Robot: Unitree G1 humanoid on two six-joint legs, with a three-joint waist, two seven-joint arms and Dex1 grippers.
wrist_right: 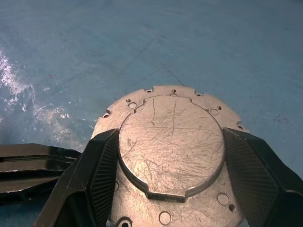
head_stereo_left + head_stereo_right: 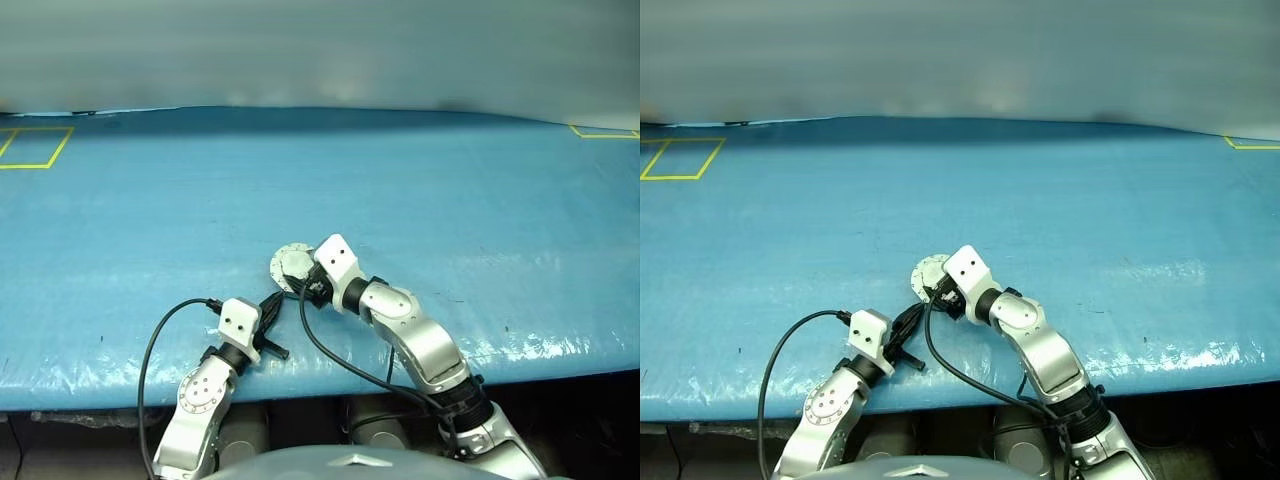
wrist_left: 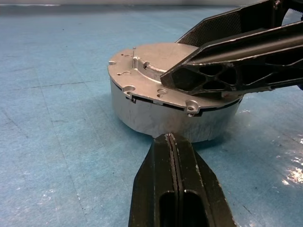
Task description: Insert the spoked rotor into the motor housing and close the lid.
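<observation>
Lid: the lid [image 1: 171, 151] lies flat and shut on the motor housing [image 3: 161, 116], plain grey scratched face up, raised centre showing. I see no spoked rotor; I judge it is already inside, though I cannot check that under the lid.

Key relation: the raised centre of the lid sits squarely between my right fingers [image 1: 97, 175], one to each side of it. The disc is round, so no long axis matters; what matters is that the fingers straddle the boss from above.

Right gripper: the right gripper [image 1: 173, 182] has its fingers spread wide over the lid's top, close against the sides of the raised centre. I cannot tell whether they press on it or merely stand beside it.

Left gripper: the left gripper [image 3: 171, 142] has its fingers pressed together on nothing, tips just at the foot of the housing wall, touching it or nearly so.

Nearer arm: both are at the housing; the right is on top, the left low at the side, as if bracing.

Arm poses: in the head view my right arm [image 2: 410, 335] reaches forward and across to its left, wrist tipped down; the left arm [image 2: 205, 390] lies low and near level, pointing right towards the housing.

Table: the housing rests on the blue table cover [image 2: 450, 190], near its front edge.

Judgement: the task looks near its end; next I would lift the right fingers straight off without dragging the lid.
</observation>
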